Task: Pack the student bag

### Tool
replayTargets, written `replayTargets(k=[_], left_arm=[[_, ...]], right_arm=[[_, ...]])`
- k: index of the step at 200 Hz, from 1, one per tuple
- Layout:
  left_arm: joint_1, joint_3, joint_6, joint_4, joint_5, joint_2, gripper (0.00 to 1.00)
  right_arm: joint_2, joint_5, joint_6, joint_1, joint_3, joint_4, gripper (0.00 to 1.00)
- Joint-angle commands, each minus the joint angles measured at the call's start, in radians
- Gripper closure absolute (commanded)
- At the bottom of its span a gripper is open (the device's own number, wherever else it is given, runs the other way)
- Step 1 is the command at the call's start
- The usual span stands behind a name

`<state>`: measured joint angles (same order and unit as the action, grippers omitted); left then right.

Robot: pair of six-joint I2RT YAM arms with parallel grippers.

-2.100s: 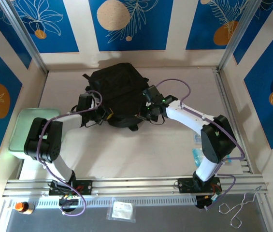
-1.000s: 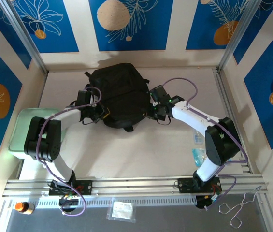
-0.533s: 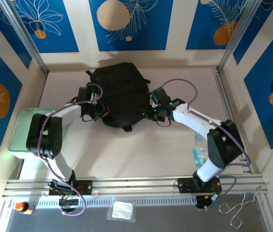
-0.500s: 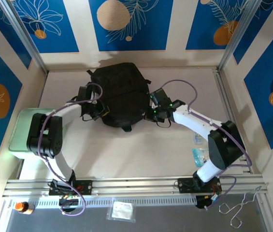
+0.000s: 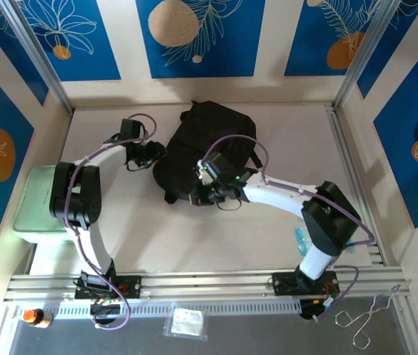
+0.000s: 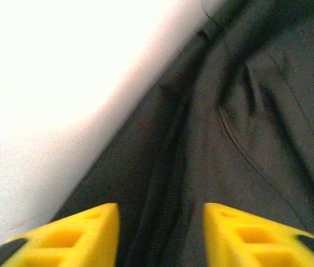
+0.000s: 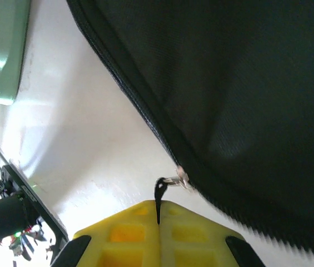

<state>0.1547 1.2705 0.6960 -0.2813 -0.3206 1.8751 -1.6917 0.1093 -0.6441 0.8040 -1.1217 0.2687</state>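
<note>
Right hand [image 7: 158, 216] is pinched shut on a thin black zipper pull [image 7: 158, 196]. A small metal ring joins the pull to the zip track along the edge of the large black fabric student bag [image 7: 245, 94]. That bag lies on the pale table [image 7: 90, 128] just beyond the fingertips and spreads away from them. Left hand [image 6: 159, 225] has its yellow fingers apart with nothing between them, just beside the bag's opposite flank, a seam running straight ahead.

The step in hand looks like working the zip so the bag can be packed. The next move probably calls for drawing the pull steadily along the track, with the left hand closing on fabric to stop the bag sliding.

From the right wrist the tab and ring are plain; from above they are too small to make out. The overhead view adds the whole bag lying between both hands, and a pale green rectangular tray [image 5: 37, 198] well outside the left hand.
</note>
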Motion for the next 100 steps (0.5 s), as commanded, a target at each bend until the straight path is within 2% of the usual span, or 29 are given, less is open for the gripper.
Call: replayTargets(k=[1,21,41,70,100], left_arm=[[-0.049,-0.028,-0.018,-0.047,0.12,-0.129,0.47],[-0.069,-0.1,-0.015,-0.065,0.153,-0.235,0.4],[-0.064,-0.179,0.022,-0.094,0.154,-0.329,0.38],[-0.014,-0.341,0.151,0.008,0.07,-0.431,0.37],[0.044,-0.437,0.276,0.124,0.033,-0.488,0.36]], right_arm=[[-0.056,0.028,0.001,0.008,-0.098,-0.056,1.0],[-0.111,0.038,0.001,0.008,-0.155,-0.061,1.0],[-0.151,0.056,-0.002,0.009,-0.193,-0.057,1.0],[-0.177,0.078,-0.005,0.009,-0.215,-0.062,1.0],[-0.179,0.084,-0.006,0.012,-0.217,-0.057,1.0]])
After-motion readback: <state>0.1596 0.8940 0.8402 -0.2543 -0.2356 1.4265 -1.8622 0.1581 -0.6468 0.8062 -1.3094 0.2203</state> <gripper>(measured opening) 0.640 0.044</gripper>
